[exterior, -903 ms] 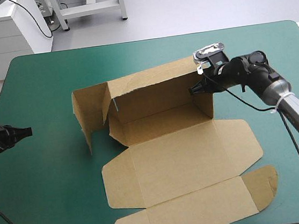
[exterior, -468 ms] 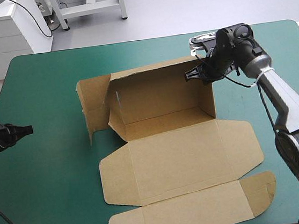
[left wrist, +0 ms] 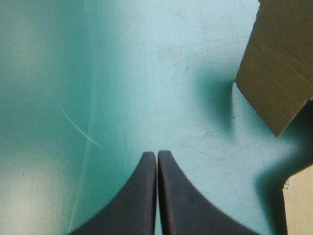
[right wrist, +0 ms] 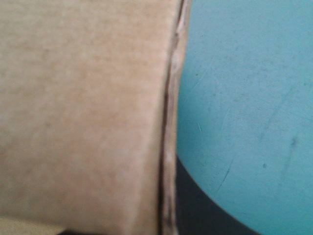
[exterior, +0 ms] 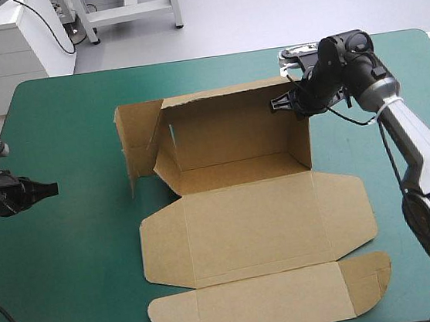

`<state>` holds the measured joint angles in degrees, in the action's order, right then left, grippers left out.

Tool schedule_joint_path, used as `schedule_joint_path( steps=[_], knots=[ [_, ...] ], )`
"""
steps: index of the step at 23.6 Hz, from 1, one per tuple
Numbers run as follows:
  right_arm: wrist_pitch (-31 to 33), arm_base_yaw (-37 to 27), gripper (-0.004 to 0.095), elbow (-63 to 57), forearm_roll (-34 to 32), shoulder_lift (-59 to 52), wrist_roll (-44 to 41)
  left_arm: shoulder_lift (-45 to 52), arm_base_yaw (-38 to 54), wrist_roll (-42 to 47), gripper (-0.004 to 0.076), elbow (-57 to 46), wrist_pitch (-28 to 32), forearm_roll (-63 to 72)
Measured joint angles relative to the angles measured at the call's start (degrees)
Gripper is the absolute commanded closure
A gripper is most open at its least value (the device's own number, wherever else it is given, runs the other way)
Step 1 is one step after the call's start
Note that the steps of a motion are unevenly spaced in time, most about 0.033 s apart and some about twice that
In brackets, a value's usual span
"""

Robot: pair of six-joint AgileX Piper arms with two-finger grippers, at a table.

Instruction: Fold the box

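The brown box (exterior: 238,228) lies mid-table with its back wall (exterior: 227,132) and right wall raised and its lid flat toward the front edge. A left side flap (exterior: 137,143) stands loosely upright. My right gripper (exterior: 288,104) is shut on the box at the far top corner of the right wall. In the right wrist view the board (right wrist: 83,112) runs edge-on between the fingers, with one black finger (right wrist: 200,210) showing beside it. My left gripper (exterior: 46,189) hovers shut near the table's left edge, apart from the box. Its joined tips (left wrist: 157,155) point at the flap's corner (left wrist: 281,63).
Bare teal-green cover (exterior: 79,262) stretches between the left gripper and the box. More cover (exterior: 411,247) shows to the right of the flat lid, under the right arm. The lid's rounded tuck flap (exterior: 263,307) reaches close to the table's front edge.
The right gripper has swung toward the far edge with the wall's corner, and the back and right walls now stand straighter. The left gripper has crept slightly toward the box.
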<state>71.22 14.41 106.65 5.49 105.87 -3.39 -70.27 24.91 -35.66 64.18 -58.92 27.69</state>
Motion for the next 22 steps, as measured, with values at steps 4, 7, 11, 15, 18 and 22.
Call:
schedule_joint_path(
  steps=[4,7,11,15,18,22],
  knots=[
    [-0.07,0.00,0.0917,-4.19,0.00,-3.29,-0.12,0.00,0.00,0.00,0.0731,0.00,0.34,-0.26],
    [-0.22,0.00,0.0918,-8.79,0.27,-5.85,-0.20,0.00,0.00,0.00,0.0731,0.00,0.43,-0.26],
    [-0.42,0.00,0.0918,-13.59,0.71,-8.38,0.36,0.00,0.00,0.00,0.0731,0.00,0.45,0.28],
    [-0.52,0.00,0.0919,-13.58,-1.17,-7.77,1.75,0.00,0.00,0.00,0.0731,0.00,0.45,1.65],
    [-2.85,0.00,0.0919,-11.92,-2.31,-4.52,1.75,0.00,0.00,0.00,0.0731,0.00,0.45,1.72],
    [-6.89,0.00,0.0923,-8.89,-2.98,0.24,1.68,0.00,0.00,0.00,0.0731,0.00,0.45,1.77]
  ],
)
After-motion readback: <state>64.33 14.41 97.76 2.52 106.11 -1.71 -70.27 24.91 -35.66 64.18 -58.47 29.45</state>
